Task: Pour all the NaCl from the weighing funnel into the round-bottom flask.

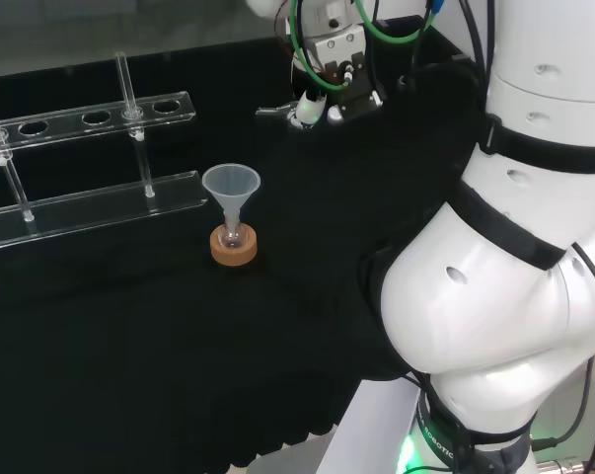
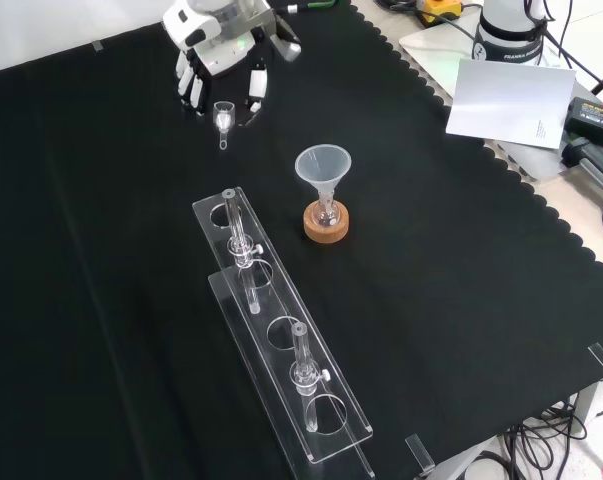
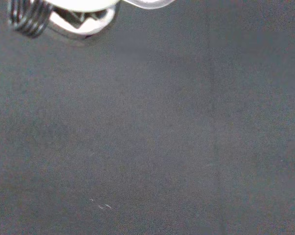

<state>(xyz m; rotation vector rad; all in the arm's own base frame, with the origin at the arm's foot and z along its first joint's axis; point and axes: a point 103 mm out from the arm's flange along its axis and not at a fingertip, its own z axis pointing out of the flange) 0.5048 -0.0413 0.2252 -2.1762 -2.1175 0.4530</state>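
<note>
We see the hand (image 2: 221, 55) hanging fingers-down, gripping the small clear weighing funnel (image 2: 222, 117) above the desk (image 2: 461, 260), well apart from the funnel-topped round-bottom flask (image 2: 325, 216) on its cork ring (image 2: 326, 226), so we judge pouring not yet begun.

A clear weighing funnel (image 2: 222, 117) is held in the gripper; the round-bottom flask (image 2: 326, 216) stands upright on cork.

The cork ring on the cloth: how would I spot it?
Front view: find the long clear rack lying on the black cloth. Just to its right sits the cork ring, under a clear funnel. It is the one tan, opaque piece among clear ware.
</note>
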